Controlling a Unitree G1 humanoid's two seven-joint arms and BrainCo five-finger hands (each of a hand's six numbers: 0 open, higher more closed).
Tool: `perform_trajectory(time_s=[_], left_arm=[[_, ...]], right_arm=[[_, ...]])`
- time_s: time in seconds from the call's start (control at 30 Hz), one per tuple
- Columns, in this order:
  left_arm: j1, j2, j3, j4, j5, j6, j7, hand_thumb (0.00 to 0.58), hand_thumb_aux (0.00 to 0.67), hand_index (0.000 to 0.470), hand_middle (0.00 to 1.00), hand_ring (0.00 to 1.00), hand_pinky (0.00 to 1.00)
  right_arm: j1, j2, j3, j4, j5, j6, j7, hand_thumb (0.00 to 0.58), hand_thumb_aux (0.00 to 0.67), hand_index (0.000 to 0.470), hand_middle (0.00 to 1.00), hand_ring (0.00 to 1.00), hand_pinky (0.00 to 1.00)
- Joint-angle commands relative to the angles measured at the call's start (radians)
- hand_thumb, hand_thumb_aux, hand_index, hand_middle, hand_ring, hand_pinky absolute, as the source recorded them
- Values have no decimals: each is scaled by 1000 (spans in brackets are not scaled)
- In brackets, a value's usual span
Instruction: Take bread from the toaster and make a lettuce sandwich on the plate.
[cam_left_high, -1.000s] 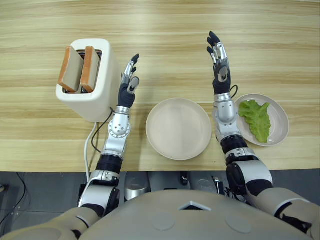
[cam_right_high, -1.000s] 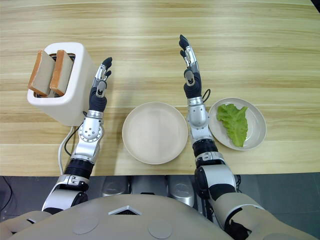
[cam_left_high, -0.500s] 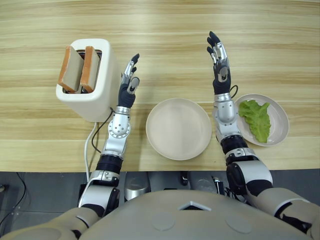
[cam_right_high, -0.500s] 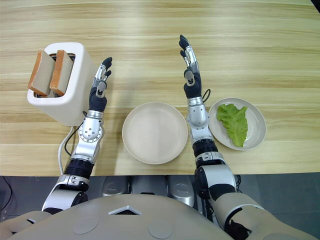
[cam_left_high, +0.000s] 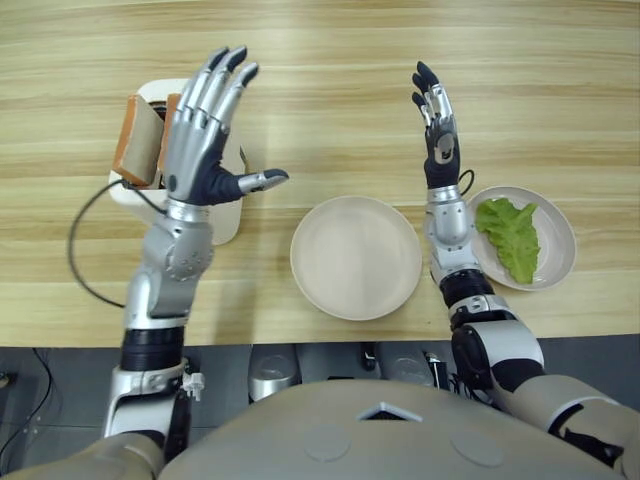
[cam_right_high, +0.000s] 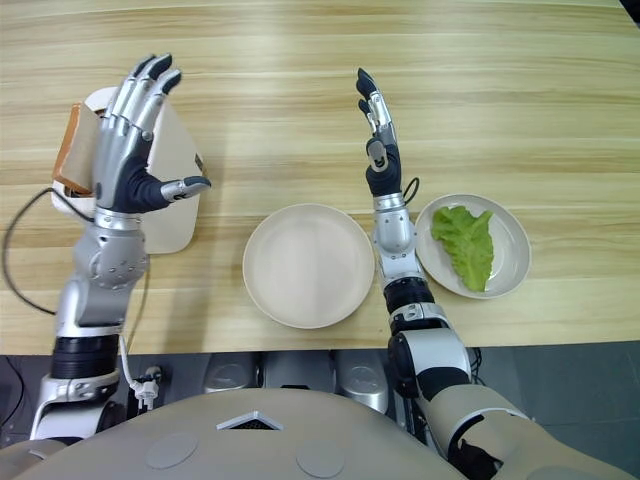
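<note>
Inspector: Left eye view?
Operator: I see my left hand (cam_left_high: 200, 130) spread and empty at upper left, in front of the toaster (cam_left_high: 226, 215). The bread (cam_left_high: 135, 148) sits in its slots.
Inspector: Right eye view?
Operator: I see my right hand (cam_right_high: 378, 135) at centre, fingers straight and together, and the plate (cam_right_high: 308, 265) at lower centre. I judge bread-fetching is the step; next I must pinch one slice.

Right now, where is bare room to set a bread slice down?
Free: the empty round beige plate in the middle; the bare light wooden table beyond it, between left hand and right hand. Crowded: the left hand hangs by the white toaster; the right forearm fills the gap beside the beige lettuce dish.
</note>
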Motion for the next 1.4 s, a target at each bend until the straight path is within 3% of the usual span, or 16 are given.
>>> perform_trajectory(time_s=[0.03,0.17,0.3,0.67,0.93,0.97,1.0,1.03,1.07,1.1,1.27,1.4], left_arm=[[56,63,146,-122,69,131,-37,0,0,0,0,0,0],[102,112,258,-144,55,221,-62,0,0,0,0,0,0],[149,150,286,-74,66,270,-70,0,0,0,0,0,0],[168,182,226,157,32,399,-110,0,0,0,0,0,0],[155,203,189,179,7,427,-117,0,0,0,0,0,0],[153,208,181,180,6,423,-114,45,26,18,0,0,0],[149,211,173,179,4,421,-111,268,179,123,0,0,0],[145,213,167,176,3,418,-107,443,344,236,0,0,0],[141,215,161,172,0,414,-105,506,431,296,0,0,0],[136,214,154,167,-3,410,-101,568,573,393,0,0,0],[121,210,136,155,-8,405,-84,578,636,437,0,0,0],[106,214,109,171,-8,410,-77,576,612,420,0,0,0]], right_arm=[[-13,6,5,30,2,4,0,0,0,0,0,0,0],[-19,7,3,42,1,0,-4,0,0,0,0,0,0],[-21,7,2,48,0,-2,-7,0,0,0,0,0,0],[-32,10,3,66,-2,-7,-8,0,0,0,0,0,0],[-27,13,4,62,-6,-19,-10,0,0,0,0,0,0],[-27,13,4,61,-7,-19,-10,0,0,0,0,0,0],[-26,12,5,60,-8,-19,-11,0,0,0,0,0,0],[-26,12,5,60,-9,-20,-11,0,0,0,0,0,0],[-25,11,5,59,-11,-21,-12,0,0,0,0,0,0],[-24,11,6,58,-13,-22,-13,0,0,0,0,0,0],[-24,10,10,60,-25,-26,-21,0,0,0,0,0,0],[-23,8,12,59,-31,-27,-28,0,0,0,0,0,0]])
